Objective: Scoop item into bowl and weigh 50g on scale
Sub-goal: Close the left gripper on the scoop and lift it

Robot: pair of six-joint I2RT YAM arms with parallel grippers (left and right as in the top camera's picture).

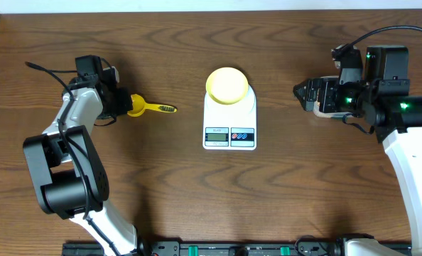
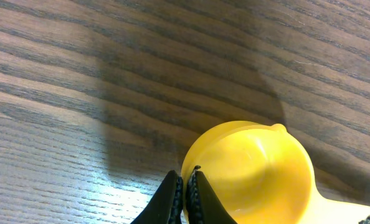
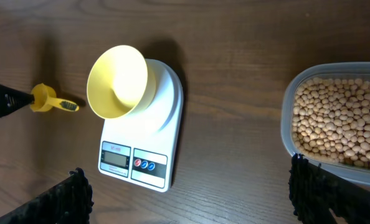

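Zero of the beans (image 3: pixel 337 118) in the bowl (image 3: pixel 118 81) so far, to judge by its bare yellow inside; hence almost all of the task left. Done already, it seems: bowl placed on the scale (image 1: pixel 230 115), well apart from both claws and roughly between them. To do: taking up the scoop (image 1: pixel 138 107), filling it, tipping it into the bowl, then watching the display for fifty grams; digits too small to read now. As for the left claw (image 2: pixel 185 186): pressed together, fingertips right against the rim of the scoop's cup, no yellow seen between them, so impossible to tell whether gripping the rim or only touching it. As for the right claw (image 1: pixel 302 97): spread wide, holding nothing, pointing toward the scale. Beans heaped in a clear tub (image 3: pixel 287 118), just beside one finger of the right claw in its own camera view, the tub only partly visible from above. Counted: one bowl, one scale, one scoop, one tub, two claws; beans far too many to count, none seen outside the tub.
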